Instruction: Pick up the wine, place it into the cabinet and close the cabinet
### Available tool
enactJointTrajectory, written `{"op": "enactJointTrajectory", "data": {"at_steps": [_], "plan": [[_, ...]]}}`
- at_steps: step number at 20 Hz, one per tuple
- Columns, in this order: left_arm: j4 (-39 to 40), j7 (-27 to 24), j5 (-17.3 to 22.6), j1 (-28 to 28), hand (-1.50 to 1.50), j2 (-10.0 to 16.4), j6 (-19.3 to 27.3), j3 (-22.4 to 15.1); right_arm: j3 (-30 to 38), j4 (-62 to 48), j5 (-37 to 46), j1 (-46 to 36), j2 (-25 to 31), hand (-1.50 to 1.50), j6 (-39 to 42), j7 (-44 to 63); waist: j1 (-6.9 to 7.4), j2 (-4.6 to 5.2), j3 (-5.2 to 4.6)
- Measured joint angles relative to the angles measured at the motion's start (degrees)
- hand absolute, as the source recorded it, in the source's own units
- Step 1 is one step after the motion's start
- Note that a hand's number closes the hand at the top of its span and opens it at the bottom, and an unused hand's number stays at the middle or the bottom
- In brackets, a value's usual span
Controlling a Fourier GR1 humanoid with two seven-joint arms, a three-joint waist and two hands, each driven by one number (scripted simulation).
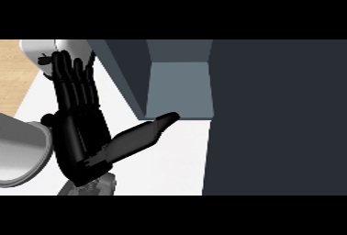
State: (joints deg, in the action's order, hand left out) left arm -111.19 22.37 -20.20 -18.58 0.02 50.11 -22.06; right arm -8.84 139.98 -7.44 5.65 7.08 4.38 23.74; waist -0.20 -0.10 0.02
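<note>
My left hand (76,133) stands at the left of the head view, open, fingers straight and pointing away from me. Its thumb (139,135) sticks out to the right, and the tip lies at the front edge of the cabinet's opening. The cabinet (180,87) shows a grey-blue inside with nothing visible in it. A large dark panel (278,119), which looks like the cabinet's door, fills the right side. No wine bottle shows anywhere. My right hand is out of view.
The white counter (169,160) runs under the hand up to the dark panel. A grey rounded object (20,151) sits at the left edge. A white shape (37,50) lies beyond the fingertips, with wooden floor (13,73) past the counter's left edge.
</note>
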Motion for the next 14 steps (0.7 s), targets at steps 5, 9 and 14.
{"op": "enactJointTrajectory", "data": {"at_steps": [5, 9, 14], "plan": [[-3.55, 3.85, -3.96, 1.48, -1.50, 0.05, -0.05, 0.45, 0.47, 0.92, 0.29, -2.15, 0.06, -1.50, -1.06, 3.49, 0.08, -0.03, 0.00], [-7.32, 7.99, -9.04, 3.93, -1.50, 0.03, -0.23, -0.97, 2.14, 1.28, 0.33, -4.53, 0.61, -1.50, -1.48, 5.95, 0.19, -0.07, 0.01], [-11.25, 12.96, -14.09, 5.24, -1.50, 0.11, -1.88, -0.26, 3.95, 1.30, 0.34, -6.07, 0.68, -1.50, -1.20, 7.07, 0.20, -0.05, 0.01]]}}
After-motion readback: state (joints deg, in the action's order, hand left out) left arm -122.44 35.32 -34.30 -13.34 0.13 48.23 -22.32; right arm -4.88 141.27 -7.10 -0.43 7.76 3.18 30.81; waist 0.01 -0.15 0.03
